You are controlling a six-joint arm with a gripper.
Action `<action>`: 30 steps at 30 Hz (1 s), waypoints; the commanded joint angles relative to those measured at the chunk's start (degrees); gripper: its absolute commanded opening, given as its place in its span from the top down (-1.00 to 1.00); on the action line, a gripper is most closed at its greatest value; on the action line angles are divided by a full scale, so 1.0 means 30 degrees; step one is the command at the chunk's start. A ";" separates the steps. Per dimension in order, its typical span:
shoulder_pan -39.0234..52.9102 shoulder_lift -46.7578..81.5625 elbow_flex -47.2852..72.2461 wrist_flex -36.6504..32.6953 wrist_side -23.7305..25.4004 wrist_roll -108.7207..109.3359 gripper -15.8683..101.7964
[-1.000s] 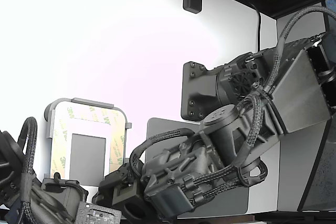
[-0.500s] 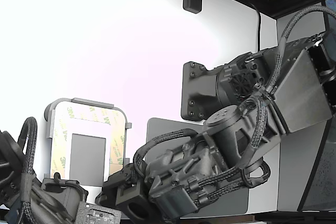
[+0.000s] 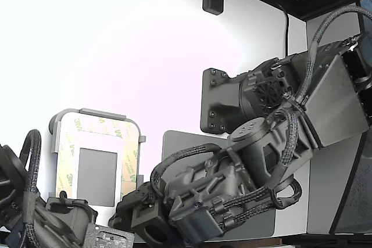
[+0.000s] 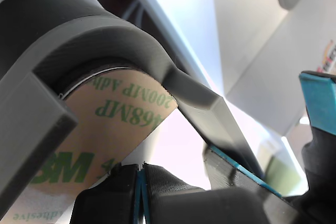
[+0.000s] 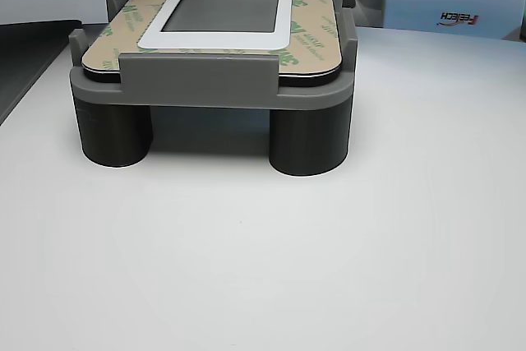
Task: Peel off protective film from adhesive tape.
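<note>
Dropping slightly over the last second and edging the gripper away from the grey holder near the desk's lower-left corner in the exterior view; probably already pulling. Pressing both pads together into a thin seam right at the lip of the protective film, without showing whether any liner is caught. Lying tan with green print at the holder's rounded corner, part of the adhesive tape framing the white panel.

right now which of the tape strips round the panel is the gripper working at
The strip on the exterior view's right side of the frame, at its lower end; the gripper sits there, away from the others.
</note>
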 commanded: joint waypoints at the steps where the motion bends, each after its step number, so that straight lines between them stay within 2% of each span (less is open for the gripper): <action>1: -0.0088 0.0645 -0.0381 -0.0088 0.0000 0.0029 0.91; 13: 0.0088 0.0937 -0.0381 0.0293 0.0176 0.0029 0.91; 30: 0.0088 0.1055 0.0234 -0.0615 -0.0059 0.0117 0.91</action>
